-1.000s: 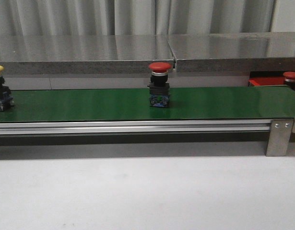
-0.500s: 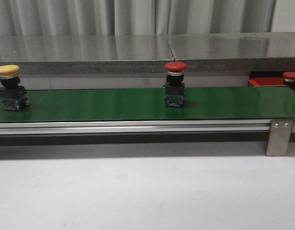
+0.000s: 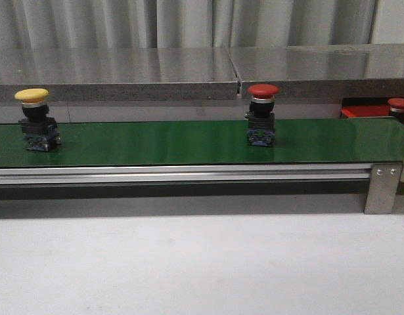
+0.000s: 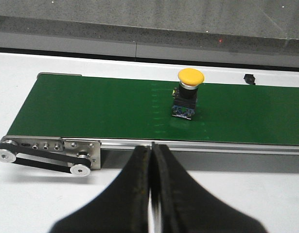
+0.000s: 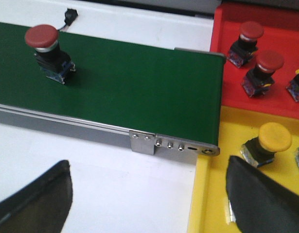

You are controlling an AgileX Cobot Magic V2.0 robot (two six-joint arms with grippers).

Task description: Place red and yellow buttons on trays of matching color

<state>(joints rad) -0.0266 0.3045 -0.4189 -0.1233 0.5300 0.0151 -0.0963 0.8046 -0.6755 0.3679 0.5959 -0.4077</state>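
A long green belt (image 3: 156, 141) runs across the white table (image 3: 188, 262), with a grey stone ledge (image 3: 123, 72) behind it. At the belt's right end sit two trays side by side: the red tray (image 5: 227, 58) farther back and the yellow tray (image 5: 207, 194) nearer the right arm. On the red tray stand two red-capped buttons (image 5: 250, 36), close together, and on the yellow tray one yellow-capped button (image 5: 271, 141) stands upright.

On the belt itself a red button (image 3: 262, 115) stands upright a little right of the middle, and a yellow button (image 3: 36, 119) stands upright well apart from it, toward the left end.

The left gripper (image 4: 151, 160) is clenched, its two dark fingers pressed together with nothing between them, hanging in front of the belt. The right gripper (image 5: 149, 194) is spread wide and holds nothing, one finger over the table, the other over the yellow tray.
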